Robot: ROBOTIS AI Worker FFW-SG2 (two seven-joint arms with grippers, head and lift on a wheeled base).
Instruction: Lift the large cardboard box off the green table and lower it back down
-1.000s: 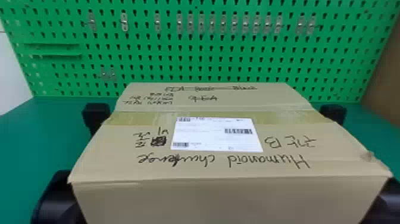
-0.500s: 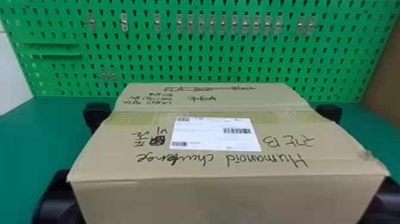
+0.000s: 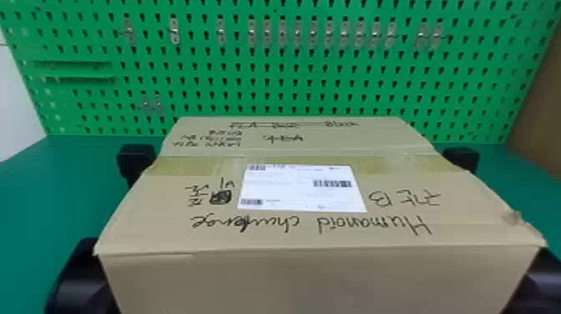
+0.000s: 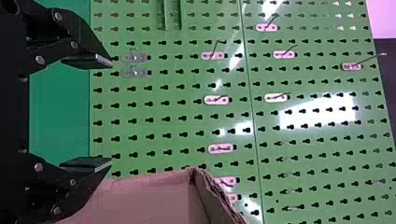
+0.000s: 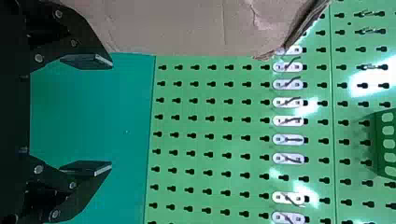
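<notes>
A green pegboard (image 3: 271, 89) stands behind the green desk (image 3: 29, 200). The large cardboard box (image 3: 309, 279) lies between the left end effector (image 3: 134, 160) and the right end effector (image 3: 462, 159), each close beside its own side wall. Both have their fingers spread apart with nothing between them. Whether the box rests on the desk or hangs above it, I cannot tell. A white label (image 3: 300, 194) is on its top.
</notes>
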